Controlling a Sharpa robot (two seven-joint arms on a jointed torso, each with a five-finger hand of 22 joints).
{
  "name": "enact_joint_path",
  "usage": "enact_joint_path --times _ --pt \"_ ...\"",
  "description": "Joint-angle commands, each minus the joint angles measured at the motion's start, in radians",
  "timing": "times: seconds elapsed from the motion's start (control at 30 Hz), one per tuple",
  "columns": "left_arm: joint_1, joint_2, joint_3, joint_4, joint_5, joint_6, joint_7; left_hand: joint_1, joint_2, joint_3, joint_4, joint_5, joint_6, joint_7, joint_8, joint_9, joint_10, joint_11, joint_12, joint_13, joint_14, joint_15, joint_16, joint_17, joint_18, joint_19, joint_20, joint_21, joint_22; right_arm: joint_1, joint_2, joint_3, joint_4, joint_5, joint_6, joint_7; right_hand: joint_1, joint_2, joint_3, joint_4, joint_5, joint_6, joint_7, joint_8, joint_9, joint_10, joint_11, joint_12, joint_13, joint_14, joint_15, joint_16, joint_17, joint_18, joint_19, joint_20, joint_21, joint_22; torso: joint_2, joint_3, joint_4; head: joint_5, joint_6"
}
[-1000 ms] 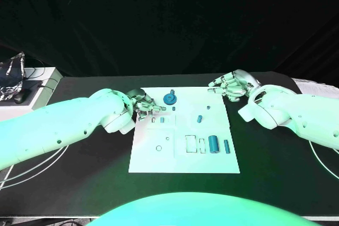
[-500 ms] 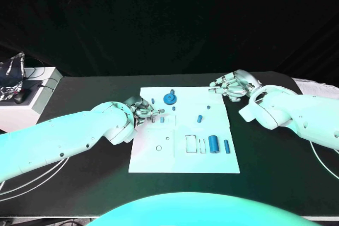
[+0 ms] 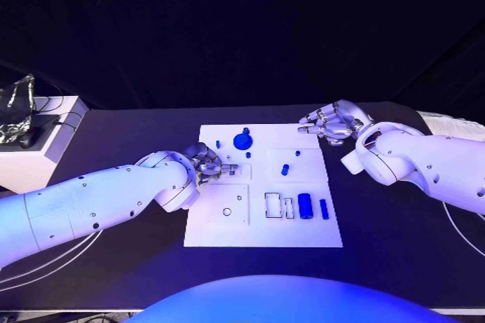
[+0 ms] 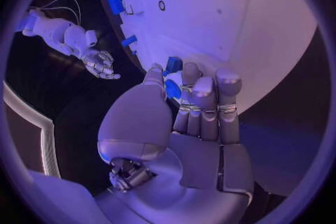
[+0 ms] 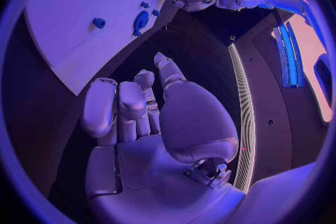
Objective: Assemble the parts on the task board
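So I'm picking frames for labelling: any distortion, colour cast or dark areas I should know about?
Head view: blue-violet light tints the white task board and both arms; the backdrop is black; edges stay straight. Left wrist view: fisheye bends the board's edges; the left robot hand looms large. Right wrist view: same circular warp around the right robot hand, with a dark frame.

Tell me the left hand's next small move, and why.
Probably close on the small blue part at the task board. The left hand appears to have its thumb and fingers around it, not yet closed, at the board's left edge, while the right hand rests off the far right corner, holding nothing.
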Motion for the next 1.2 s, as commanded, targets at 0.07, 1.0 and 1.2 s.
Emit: enact_joint_path --times 0.07,1.0,1.2 --pt "-0.001 0.004 0.000 -0.001 0.004 0.032 0.001 0.004 0.001 0.000 -0.004 0.003 -0.008 0.000 0.004 -0.001 -0.001 -0.004 0.005 0.000 0.003 0.000 0.005 -0.001 0.010 0.004 0.002 0.003 0.040 -0.001 0.000 0.000 0.001 -0.019 0.004 0.011 0.012 0.002 -0.002 -0.006 0.005 0.001 0.003 -0.004 -0.001 0.002 -0.005 -0.005 -0.001 0.002 -0.007 -0.003 0.000 0.001 0.077 -0.007 -0.005 0.155 0.000 0.0002 0.0002 -0.001 0.000" --pt "-0.002 0.024 -0.001 -0.026 0.013 0.059 -0.002 0.066 0.066 0.051 -0.090 0.005 -0.004 -0.009 0.030 -0.005 0.002 -0.012 0.008 0.000 0.005 -0.005 0.019 0.011 0.006 0.007 -0.002 0.013 0.049 -0.001 0.000 0.000 0.002 -0.022 0.006 0.010 0.009 0.003 -0.002 -0.007 0.009 0.003 0.003 -0.004 -0.002 0.003 -0.005 -0.005 0.000 0.002 -0.007 -0.003 0.001 0.000 0.077 -0.007 -0.003 0.155 -0.001 0.0004 0.0001 -0.006 0.000" --pt "-0.002 0.032 -0.001 -0.034 0.016 0.062 -0.004 0.067 0.081 0.072 -0.092 0.005 -0.004 -0.012 0.030 -0.008 0.002 -0.014 0.008 0.001 0.006 -0.006 0.023 0.015 0.005 0.008 -0.003 0.017 0.052 -0.001 0.000 0.000 0.003 -0.022 0.007 0.010 0.009 0.003 -0.002 -0.007 0.009 0.003 0.003 -0.004 -0.002 0.003 -0.005 -0.005 0.000 0.002 -0.007 -0.003 0.001 0.000 0.077 -0.007 -0.003 0.155 0.000 0.0002 0.0004 -0.007 0.000"
